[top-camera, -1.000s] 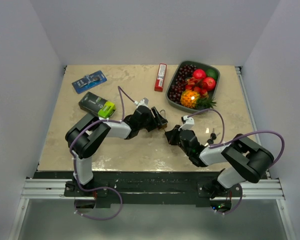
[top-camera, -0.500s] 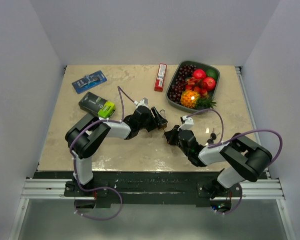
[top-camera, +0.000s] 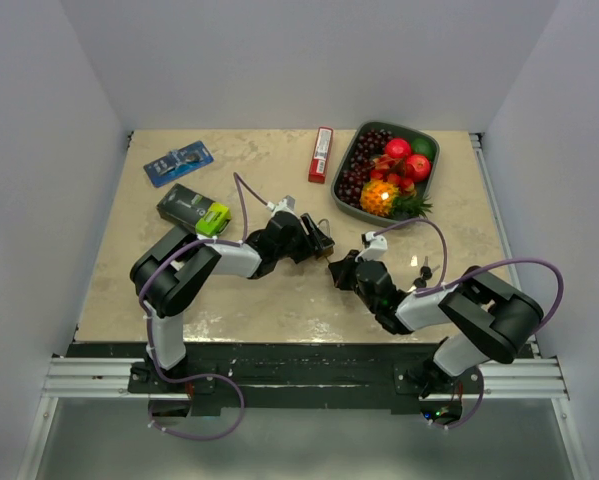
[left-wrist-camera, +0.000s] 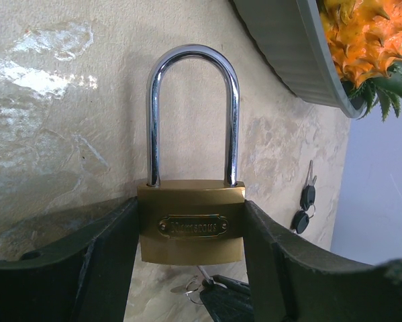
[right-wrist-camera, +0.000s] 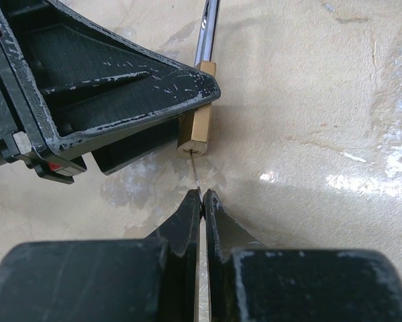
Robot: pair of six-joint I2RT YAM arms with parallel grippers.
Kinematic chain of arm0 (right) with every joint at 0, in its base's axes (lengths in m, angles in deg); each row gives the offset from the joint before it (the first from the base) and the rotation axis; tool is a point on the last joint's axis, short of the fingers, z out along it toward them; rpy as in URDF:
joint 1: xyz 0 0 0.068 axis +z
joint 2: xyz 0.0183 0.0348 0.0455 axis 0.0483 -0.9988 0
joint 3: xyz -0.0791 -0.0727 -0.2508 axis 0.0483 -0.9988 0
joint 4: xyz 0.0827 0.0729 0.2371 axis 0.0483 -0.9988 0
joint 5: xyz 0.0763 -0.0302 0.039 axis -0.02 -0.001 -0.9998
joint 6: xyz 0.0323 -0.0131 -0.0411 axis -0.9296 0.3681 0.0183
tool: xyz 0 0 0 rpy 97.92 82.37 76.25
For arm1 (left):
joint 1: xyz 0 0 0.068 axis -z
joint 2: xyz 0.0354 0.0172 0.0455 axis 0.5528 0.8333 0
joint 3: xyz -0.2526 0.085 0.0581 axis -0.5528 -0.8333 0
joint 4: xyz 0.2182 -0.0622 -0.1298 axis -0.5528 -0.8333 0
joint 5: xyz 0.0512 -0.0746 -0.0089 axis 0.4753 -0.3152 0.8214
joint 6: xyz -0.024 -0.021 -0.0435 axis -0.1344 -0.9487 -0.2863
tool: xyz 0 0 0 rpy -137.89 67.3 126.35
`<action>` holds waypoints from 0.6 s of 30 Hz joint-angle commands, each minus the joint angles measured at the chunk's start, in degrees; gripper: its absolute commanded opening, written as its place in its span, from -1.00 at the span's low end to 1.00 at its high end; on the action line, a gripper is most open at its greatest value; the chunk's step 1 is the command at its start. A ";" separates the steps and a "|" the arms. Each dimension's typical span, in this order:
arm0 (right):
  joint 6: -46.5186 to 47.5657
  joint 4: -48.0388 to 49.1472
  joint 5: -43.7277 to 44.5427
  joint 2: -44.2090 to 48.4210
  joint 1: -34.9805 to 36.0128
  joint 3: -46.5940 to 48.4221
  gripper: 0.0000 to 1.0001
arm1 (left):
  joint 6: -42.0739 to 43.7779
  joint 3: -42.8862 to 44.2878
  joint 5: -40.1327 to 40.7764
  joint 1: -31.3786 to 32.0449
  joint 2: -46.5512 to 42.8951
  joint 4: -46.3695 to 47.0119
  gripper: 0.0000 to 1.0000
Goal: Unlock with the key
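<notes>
A brass padlock [left-wrist-camera: 190, 228] with a steel shackle [left-wrist-camera: 192, 114] is clamped between my left gripper's [left-wrist-camera: 190, 218] fingers, shackle closed and pointing away. It lies low over the table, mid-centre, where my left gripper [top-camera: 322, 240] faces my right gripper [top-camera: 335, 270]. My right gripper [right-wrist-camera: 202, 194] is shut on the key [right-wrist-camera: 196, 176]. The thin key blade runs from the fingertips into the keyhole at the padlock's [right-wrist-camera: 195, 131] bottom end. From the left wrist view the key [left-wrist-camera: 207, 278] and its ring show just under the lock body.
A grey tray [top-camera: 434, 150] of fruit stands at the back right, its rim [left-wrist-camera: 288, 54] close beyond the shackle. Spare keys [top-camera: 422, 270] lie right of my right gripper. A red bar [top-camera: 321, 154], a blue pack [top-camera: 178, 162] and a black-green box [top-camera: 194, 208] lie further back.
</notes>
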 commanded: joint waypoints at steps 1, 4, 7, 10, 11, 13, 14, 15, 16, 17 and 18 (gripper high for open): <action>-0.45 6.88 6.09 0.21 -0.17 -0.10 -1.00 | -0.31 -2.02 -0.71 -0.06 0.08 -4.71 -1.00; -0.54 6.89 6.18 0.12 0.01 -0.10 -1.00 | -0.75 -2.02 -0.79 -0.14 0.00 -4.45 -1.00; -0.71 6.80 6.71 0.21 0.27 -0.45 -1.00 | -0.83 -1.85 -0.79 -0.14 0.08 -4.27 -1.00; -0.89 6.88 7.15 0.30 0.27 -0.62 -1.00 | -0.83 -1.58 -0.79 -0.23 0.00 -4.36 -1.00; -0.89 6.89 7.15 0.21 0.45 -0.54 -1.00 | -0.83 -1.67 -0.88 -0.23 0.00 -4.36 -1.00; -0.89 7.24 7.24 -0.14 0.36 -0.54 -1.00 | -0.92 -1.67 -0.97 -0.23 0.00 -4.36 -1.00; -0.89 7.50 7.15 -0.32 0.45 -0.54 -1.00 | -0.84 -1.76 -0.88 -0.23 0.08 -4.27 -1.00; -0.97 7.85 7.06 -0.93 0.45 -0.27 -1.00 | -0.83 -1.85 -0.97 -0.23 0.00 -4.27 -1.00; -0.98 8.11 6.80 -1.19 0.45 -0.19 -1.00 | -0.92 -1.93 -0.97 -0.23 0.00 -4.18 -1.00; -0.98 8.38 6.80 -1.54 0.53 -0.10 -1.00 | -1.01 -2.02 -0.97 -0.23 0.08 -4.01 -1.00; -0.98 8.73 6.71 -2.07 0.62 0.08 -1.00 | -1.01 -1.94 -1.06 -0.15 0.00 -3.92 -1.00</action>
